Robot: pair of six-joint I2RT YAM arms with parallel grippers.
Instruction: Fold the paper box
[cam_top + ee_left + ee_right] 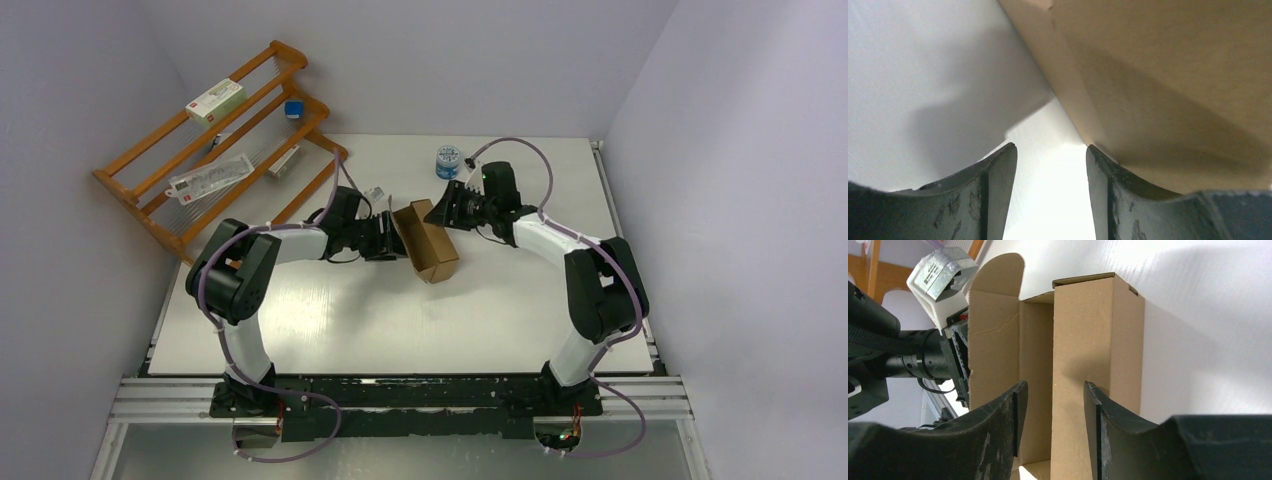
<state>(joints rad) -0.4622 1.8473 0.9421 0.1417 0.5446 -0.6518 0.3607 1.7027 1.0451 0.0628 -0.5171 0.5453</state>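
Observation:
The brown paper box (428, 245) lies mid-table between both arms, partly formed, with one long side open and a rounded flap (998, 270) standing up. My left gripper (393, 240) is at the box's left side. In the left wrist view it (1050, 147) is open with only white table in the gap, and the cardboard (1173, 75) leans on the outside of its right finger (1103, 170). My right gripper (447, 210) is at the box's far end, open (1052, 385), its fingers just in front of the box wall (1093, 340), whose corner edge lines up with the gap.
A wooden rack (220, 130) leans at the back left, holding white cartons (214, 100) and packets. A blue-lidded jar (448, 160) stands behind the right gripper. Grey walls close in the table on the left, back and right.

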